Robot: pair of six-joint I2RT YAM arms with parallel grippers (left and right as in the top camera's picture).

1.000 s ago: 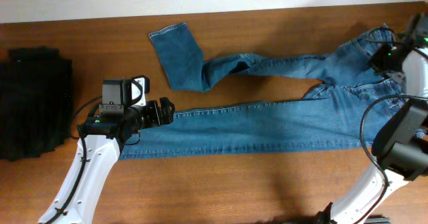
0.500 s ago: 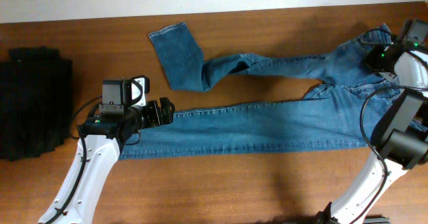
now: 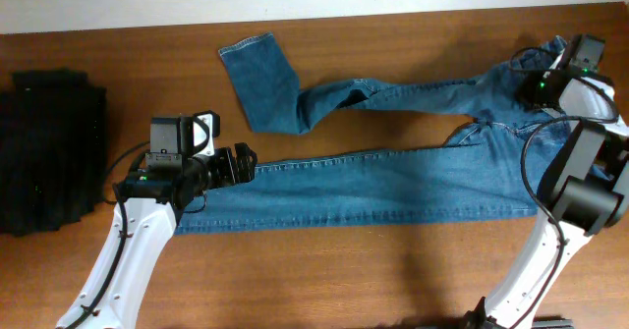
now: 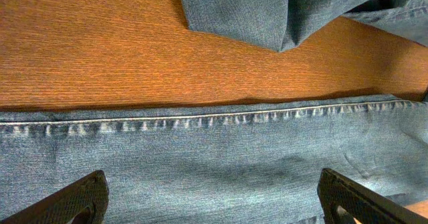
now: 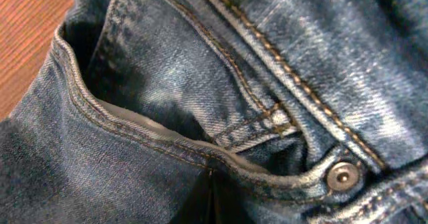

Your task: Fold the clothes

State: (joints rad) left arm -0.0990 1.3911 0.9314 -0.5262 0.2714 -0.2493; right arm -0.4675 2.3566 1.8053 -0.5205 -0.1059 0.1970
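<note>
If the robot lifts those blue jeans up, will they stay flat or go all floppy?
The jeans would probably flop: one leg lies bent and doubled over. The denim looks thick with raised seams, so it is likely heavyish and not slippery.

The jeans (image 3: 413, 177) lie lengthwise across the bench (image 3: 344, 270), waist at the right end. One leg runs straight left along the near side. The other lies behind it and bends back toward the far edge. A pile of garments (image 3: 49, 147) sits at the left end, apart from the jeans. The left claw (image 3: 248, 162) hangs over the near leg's left end, and the right claw (image 3: 536, 82) is at the waist.
</note>
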